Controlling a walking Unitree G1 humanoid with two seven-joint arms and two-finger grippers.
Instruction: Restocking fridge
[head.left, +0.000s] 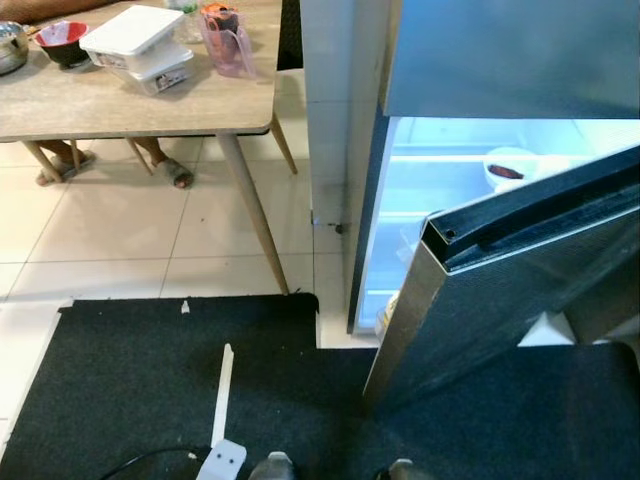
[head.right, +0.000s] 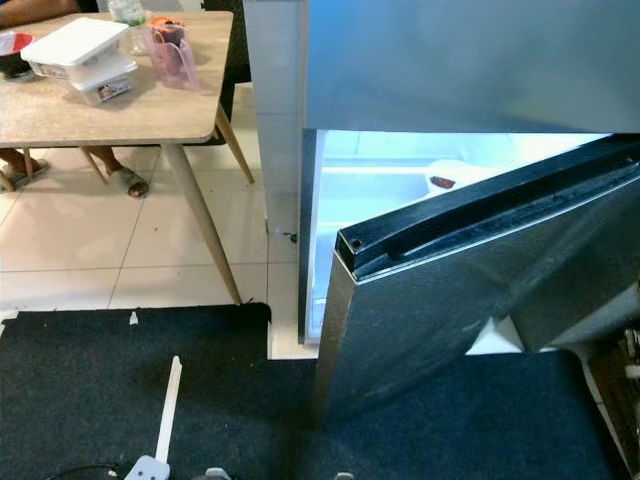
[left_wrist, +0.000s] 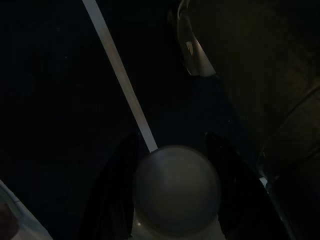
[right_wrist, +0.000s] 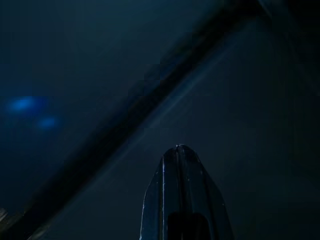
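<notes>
**Standing before the half-open fridge, one item in the left claw**

Looking through the left eye view, the robot is facing a fridge (head.left: 480, 60) whose lower door (head.left: 500, 290) is standing partly open, and the lit inside is showing a white bowl (head.left: 508, 168) with something dark in it on a shelf. To the left, a wooden bench (head.left: 130, 95) is carrying stacked white food boxes (head.left: 140, 45), a pink transparent jug (head.left: 228, 40) and a dark bowl (head.left: 63, 42). These things on the bench are well apart from the fridge. A person's feet in sandals are showing under it.

The right eye view is giving the same scene; the door is covering most of the fridge's inside, so the lower shelves are hidden.

The left wrist view is very dark. The left claw (left_wrist: 175, 180) is hanging over a black mat (left_wrist: 50, 100), its fingers holding a pale round item. A white strip (left_wrist: 120, 80) is lying on the mat.

The right wrist view is dark and blurred. The right claw (right_wrist: 184, 195) is showing its fingers pressed together, pinching nothing I can see.

In my judgement, the fetching step is done: the next move is calling for opening the fridge door wider and putting the item in.
</notes>
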